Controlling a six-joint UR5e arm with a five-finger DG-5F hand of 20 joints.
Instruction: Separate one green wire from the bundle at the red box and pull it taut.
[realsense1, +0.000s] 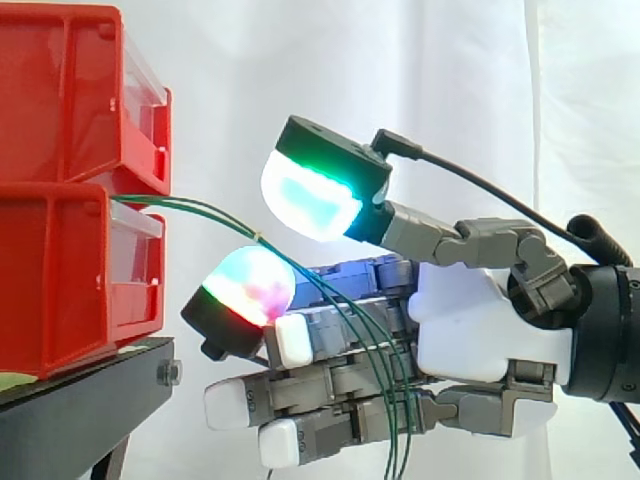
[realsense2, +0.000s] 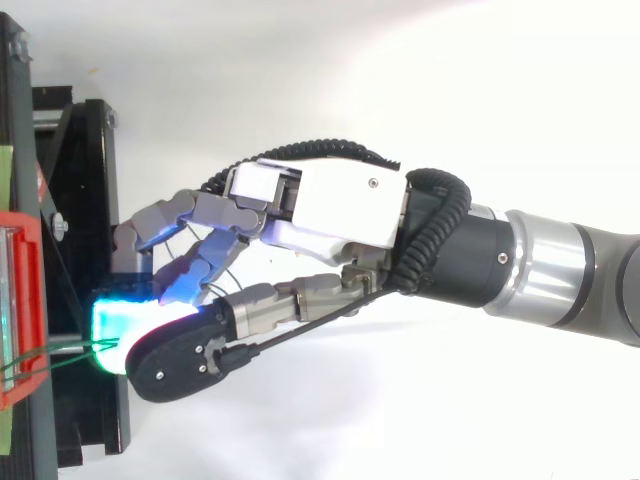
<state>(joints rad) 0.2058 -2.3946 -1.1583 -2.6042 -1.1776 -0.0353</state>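
White curtain behind red plastic bins (realsense1: 60, 200); limp, light thin green wires (realsense1: 190, 207) sag through the spread robot hand (realsense1: 470, 320); best pinched singly, midspan.

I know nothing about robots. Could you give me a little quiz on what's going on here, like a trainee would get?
1. True or false: the green wires hang slack, curving down across the hand rather than being stretched tight.
2. Where do the wires come out? A) at the gap between the two stacked red bins; B) from the hand's palm; C) from above the top bin.
3. Fill in: in the side view, the wires pass ___ the upper glowing pad.

Key: 1 true; 2 A; 3 below.
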